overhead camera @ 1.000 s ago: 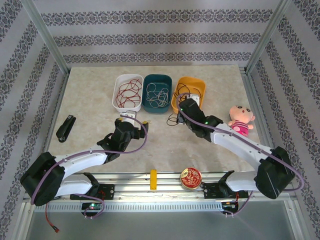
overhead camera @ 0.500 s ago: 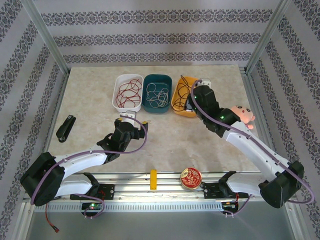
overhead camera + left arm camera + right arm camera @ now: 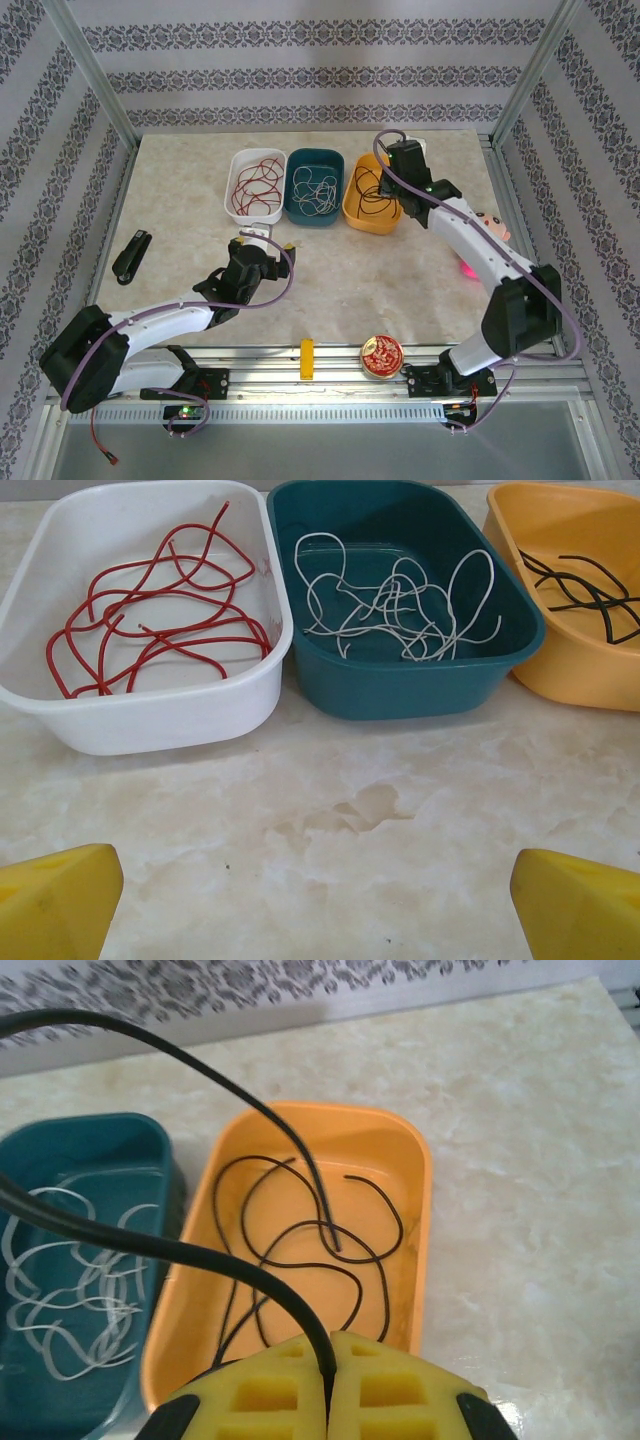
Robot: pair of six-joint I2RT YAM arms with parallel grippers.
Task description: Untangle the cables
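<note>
The cables lie sorted by colour in three bins. Red cables (image 3: 150, 620) fill the white bin (image 3: 170, 715), white cables (image 3: 400, 605) the teal bin (image 3: 420, 685), and black cables (image 3: 300, 1240) the orange bin (image 3: 422, 1210). My right gripper (image 3: 330, 1360) hangs above the orange bin (image 3: 368, 215), shut on a black cable (image 3: 200, 1250) that arcs up and off to the left. The right gripper (image 3: 398, 160) sits at the bin's far right corner. My left gripper (image 3: 262, 240) rests open just in front of the white bin (image 3: 254, 208), nothing between its yellow fingertips (image 3: 60, 900).
A black stapler-like object (image 3: 131, 256) lies at the left of the table. A pink doll (image 3: 487, 232) is partly behind the right arm. A round red tin (image 3: 381, 356) and a yellow block (image 3: 307, 358) sit at the near edge.
The right arm has swung from the table in front of the orange bin up and back over it, carrying the black cable. The left arm has stayed put.
</note>
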